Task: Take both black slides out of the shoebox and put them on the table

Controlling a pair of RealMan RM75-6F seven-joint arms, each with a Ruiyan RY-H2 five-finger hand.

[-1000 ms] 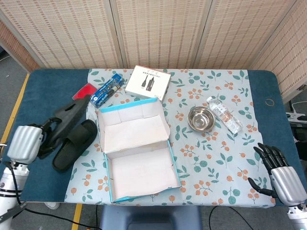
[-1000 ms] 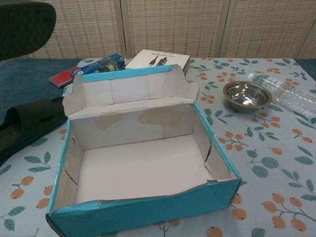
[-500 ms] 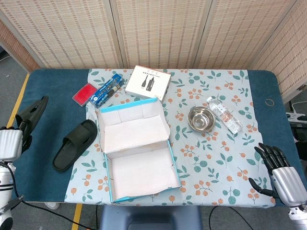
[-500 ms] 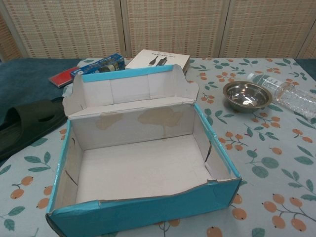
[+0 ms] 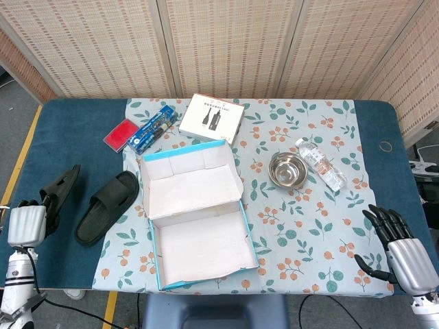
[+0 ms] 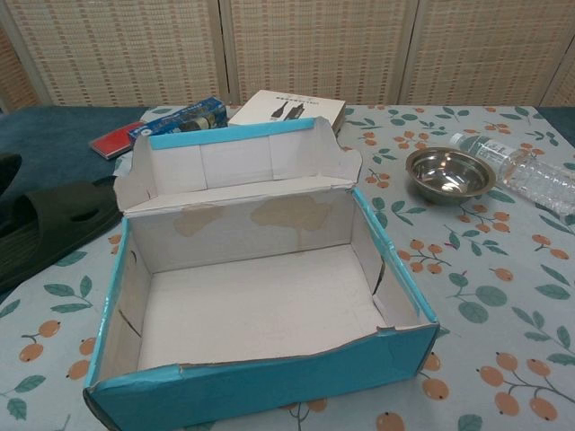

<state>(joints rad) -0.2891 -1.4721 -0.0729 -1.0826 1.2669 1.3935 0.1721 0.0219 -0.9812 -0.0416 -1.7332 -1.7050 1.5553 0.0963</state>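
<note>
Left robot hand (image 5: 27, 223): at 9 o'clock by the counter (image 5: 75, 116) edge, gripping second black rubber slide (image 5: 59, 188); lower than half a second ago, slide nearly down.
First black rubber slide (image 5: 107, 207): flat on counter, unmoved, just right of the held one.
Open blue cardboard shoebox (image 5: 199, 219): centre, empty; unloading seemingly done, release remaining.
Right robot hand (image 5: 401, 250): at 4 o'clock, fingers spread, holding nothing, unmoved.

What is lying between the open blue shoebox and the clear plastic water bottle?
In the head view, a small round steel bowl stands on the floral cloth between the open blue shoebox and the clear plastic water bottle, touching neither.
</note>
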